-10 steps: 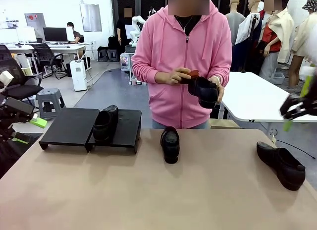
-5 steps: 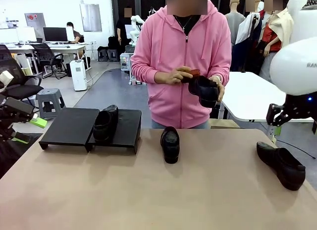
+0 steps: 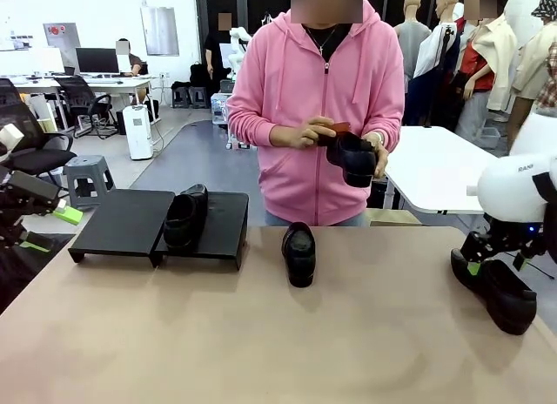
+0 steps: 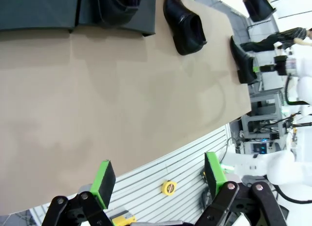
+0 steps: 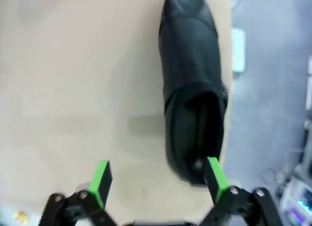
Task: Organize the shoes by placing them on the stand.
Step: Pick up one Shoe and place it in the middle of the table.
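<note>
Dropping from above, the right hand (image 3: 498,264) now hovers open over the heel of the near shoe (image 3: 496,295) at the surface's (image 3: 261,352) 3 o'clock edge, so a pickup looks imminent. At 9 o'clock the left hand (image 3: 50,230) hangs open, and at 10 o'clock the stand (image 3: 122,221) carries one placed shoe (image 3: 183,219).

The shoes (image 3: 299,254) are glossy black, the stand (image 3: 122,219) matte black, the table (image 3: 261,352) plain tan, the person's hoodie (image 3: 300,90) solid pink, and the left gripper (image 4: 159,176) and right gripper (image 5: 158,177) are black with bright green pads (image 5: 101,181), while the right arm (image 3: 520,188) is white.
</note>
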`<state>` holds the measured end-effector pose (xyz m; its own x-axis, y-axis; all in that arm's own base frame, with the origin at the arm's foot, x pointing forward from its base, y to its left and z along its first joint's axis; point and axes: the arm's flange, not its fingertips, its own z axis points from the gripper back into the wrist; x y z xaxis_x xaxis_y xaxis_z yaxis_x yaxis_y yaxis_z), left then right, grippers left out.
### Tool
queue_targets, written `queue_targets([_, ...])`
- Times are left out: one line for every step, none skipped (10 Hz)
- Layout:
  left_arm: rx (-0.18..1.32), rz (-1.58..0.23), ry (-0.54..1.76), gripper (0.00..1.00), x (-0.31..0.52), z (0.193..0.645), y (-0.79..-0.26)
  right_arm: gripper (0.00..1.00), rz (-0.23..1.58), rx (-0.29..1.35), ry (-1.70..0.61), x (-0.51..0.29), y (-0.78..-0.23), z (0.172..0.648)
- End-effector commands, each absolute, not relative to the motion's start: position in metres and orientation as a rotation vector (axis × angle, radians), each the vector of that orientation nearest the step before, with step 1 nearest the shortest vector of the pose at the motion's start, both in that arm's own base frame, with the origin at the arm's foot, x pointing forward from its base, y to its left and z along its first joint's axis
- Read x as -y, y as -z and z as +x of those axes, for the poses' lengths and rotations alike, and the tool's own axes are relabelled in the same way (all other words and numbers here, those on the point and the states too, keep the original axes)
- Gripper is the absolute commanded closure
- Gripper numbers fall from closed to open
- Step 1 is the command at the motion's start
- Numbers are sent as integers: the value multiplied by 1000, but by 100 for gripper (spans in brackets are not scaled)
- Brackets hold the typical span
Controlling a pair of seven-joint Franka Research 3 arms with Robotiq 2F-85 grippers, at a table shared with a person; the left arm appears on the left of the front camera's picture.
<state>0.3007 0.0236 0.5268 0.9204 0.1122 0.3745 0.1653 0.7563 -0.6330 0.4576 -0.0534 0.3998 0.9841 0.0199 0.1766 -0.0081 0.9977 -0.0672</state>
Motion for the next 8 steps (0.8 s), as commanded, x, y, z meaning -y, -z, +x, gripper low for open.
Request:
queue_targets([410, -717, 45, 5, -26, 301, -526, 0, 81, 211, -95, 65, -387, 475])
queue_targets([410, -717, 45, 5, -26, 301, -526, 0, 138, 231, -108, 72, -380, 481])
queue_targets([410, -717, 45, 5, -26, 301, -526, 0, 173, 214, -111, 76, -374, 486])
queue_targets([410, -717, 45, 5, -26, 301, -526, 0, 205, 188, -105, 77, -365, 490])
queue_targets([410, -717, 45, 5, -26, 301, -526, 0, 216, 167, -101, 79, -355, 495])
queue_targets([410, -717, 45, 5, -26, 301, -526, 0, 189, 148, -93, 77, -345, 498])
queue_targets([410, -717, 45, 5, -26, 301, -526, 0, 183, 144, -82, 76, -342, 500])
queue_targets([410, -717, 45, 5, -26, 301, -526, 0, 173, 136, -73, 76, -340, 500])
